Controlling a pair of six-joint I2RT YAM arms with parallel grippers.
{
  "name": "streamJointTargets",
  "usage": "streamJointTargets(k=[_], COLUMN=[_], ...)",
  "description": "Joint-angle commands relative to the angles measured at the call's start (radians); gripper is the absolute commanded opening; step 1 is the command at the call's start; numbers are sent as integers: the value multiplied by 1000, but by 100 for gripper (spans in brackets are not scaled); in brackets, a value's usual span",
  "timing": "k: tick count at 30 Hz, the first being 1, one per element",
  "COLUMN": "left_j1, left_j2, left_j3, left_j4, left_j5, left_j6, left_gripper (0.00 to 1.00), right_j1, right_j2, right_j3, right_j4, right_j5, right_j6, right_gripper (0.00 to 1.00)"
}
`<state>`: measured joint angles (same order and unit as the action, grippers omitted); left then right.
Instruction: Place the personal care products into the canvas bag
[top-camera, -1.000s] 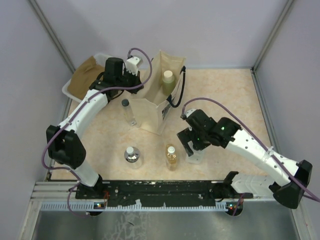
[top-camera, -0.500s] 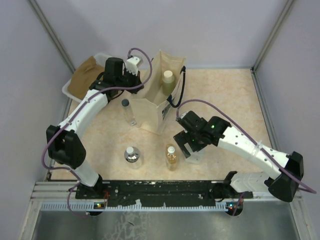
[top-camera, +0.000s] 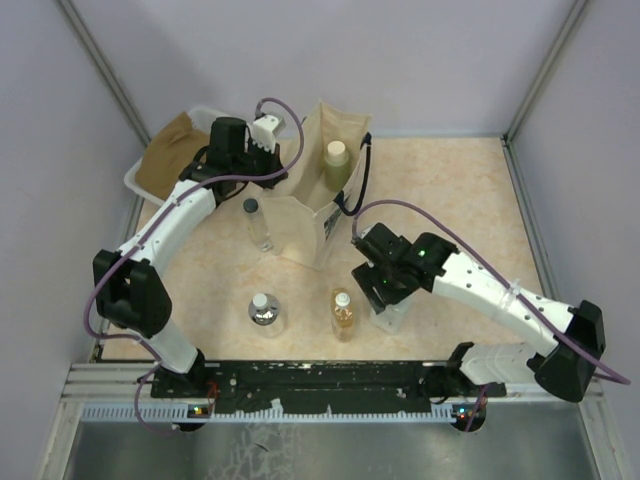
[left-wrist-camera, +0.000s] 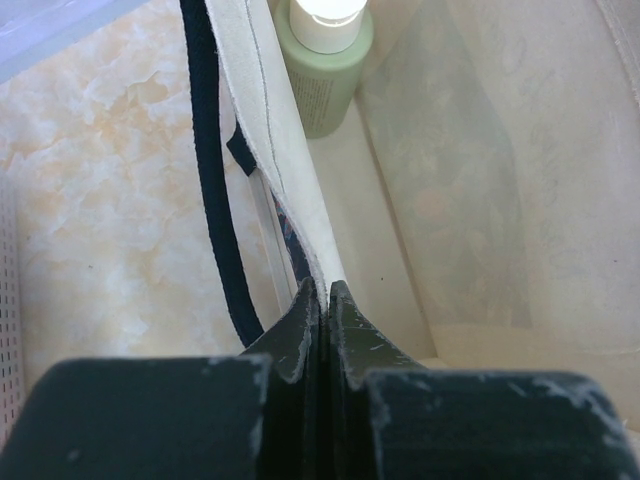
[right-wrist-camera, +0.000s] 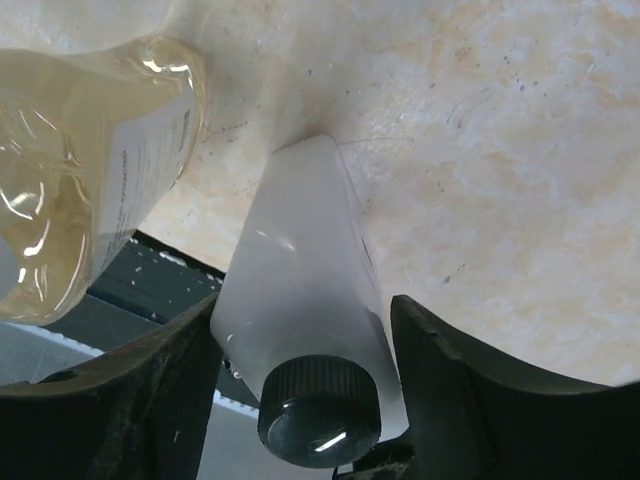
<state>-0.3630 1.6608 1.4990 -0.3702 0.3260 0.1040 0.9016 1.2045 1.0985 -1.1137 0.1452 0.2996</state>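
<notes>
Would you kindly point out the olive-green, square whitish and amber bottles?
olive-green bottle (left-wrist-camera: 322, 90), left wrist view, on its green body just under the cap.
square whitish bottle (right-wrist-camera: 303, 285), right wrist view, on its pale side face.
amber bottle (top-camera: 343, 320), top external view, on its body below the cap.

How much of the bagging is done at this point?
Done: the olive-green bottle stands inside the canvas bag, whose rim the left gripper pinches. In hand: the right gripper straddles the square whitish bottle, grip unclear. Remaining: amber bottle, silvery bottle, slim clear bottle, on the table.
</notes>
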Motion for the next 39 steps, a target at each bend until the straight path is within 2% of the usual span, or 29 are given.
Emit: streamJointTargets(k=[1,4,6,7,8,10,12,14,16,19,20,21,22,27,34,39], left_j1=[4,4,4,4,4,4,5,4,4,4,4,4,4,4,4,4], left_j2=[-13,-13,-13,-13,-13,-12,-13,-13,-12,-12,-12,-12,-13,-15,-18,-21], left_j3=[-14,-17,-18,-19,-19,-20,-20,-21,-20,-20,-20,-20,-20,-23,-32,-41], left_j4=[20,22,24,24,24,25,25,25,25,25,25,24,25,24,28,33], left_j5=[17,18,18,19,20,20,20,18,16,18,18,18,19,22,10,13], left_j6=[-7,-8,-9,-10,-9,-11,-11,-11,-12,-12,-15,-14,-14,-15,-13,-16], left_gripper=[0,0,0,0,0,0,0,0,0,0,0,0,0,0,0,0], right_j1=[16,16,16,16,16,16,16,16,16,16,15,16,16,16,16,16], right_j2=[10,9,7,6,5,1,-4,-7,-11,-17,-21,-24,-29,-38,28,133], right_j3=[-19,-29,-38,-44,-49,-62,-77,-86,-89,-72,-60,-46,-29,103,514,778], right_j4=[11,14,14,14,12,11,12,13,19,20,14,7,-2,-75,-147,-20], right_j5=[-32,-33,-32,-31,-31,-26,-23,-21,-21,-2,11,31,56,227,466,564], right_j6=[18,22,27,29,31,35,40,42,42,48,52,57,63,86,5,-173], right_gripper=[61,50,50,52,60,70,73,72,64,30,14,5,0,0,0,0])
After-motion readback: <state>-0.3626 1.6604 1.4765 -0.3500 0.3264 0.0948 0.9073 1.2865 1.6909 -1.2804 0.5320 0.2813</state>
